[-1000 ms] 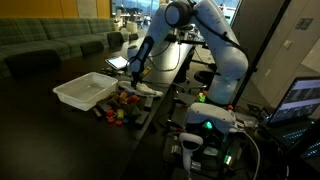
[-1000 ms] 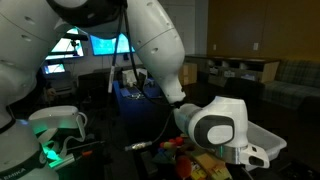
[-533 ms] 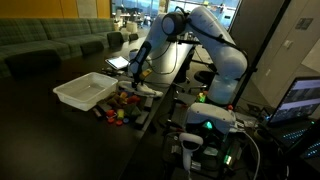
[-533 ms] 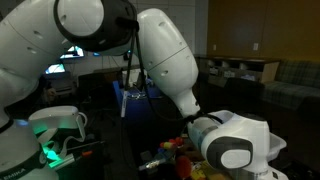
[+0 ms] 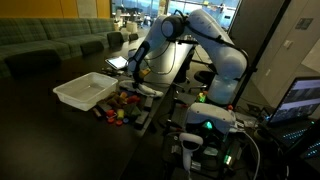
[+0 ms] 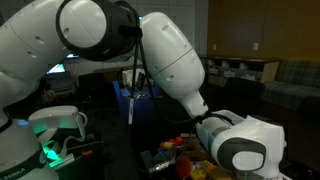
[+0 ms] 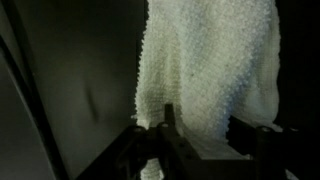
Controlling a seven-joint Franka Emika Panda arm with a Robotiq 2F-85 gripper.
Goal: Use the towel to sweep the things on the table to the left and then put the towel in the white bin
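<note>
In an exterior view, the gripper (image 5: pixel 133 78) is seen lowered at the table edge, at three o'clock of the white bin (image 5: pixel 85 91), above small colourful items (image 5: pixel 120 108). In the wrist view, the towel (image 7: pixel 210 60) lies on the table at twelve o'clock, between the closing jaws.

Glossy white arm (image 5: pixel 214 40), black pincer (image 5: pixel 133 74)

Arm (image 6: pixel 170 70) moved slightly down and across exterior view, wrist housing (image 6: pixel 245 150) now lower right
</note>
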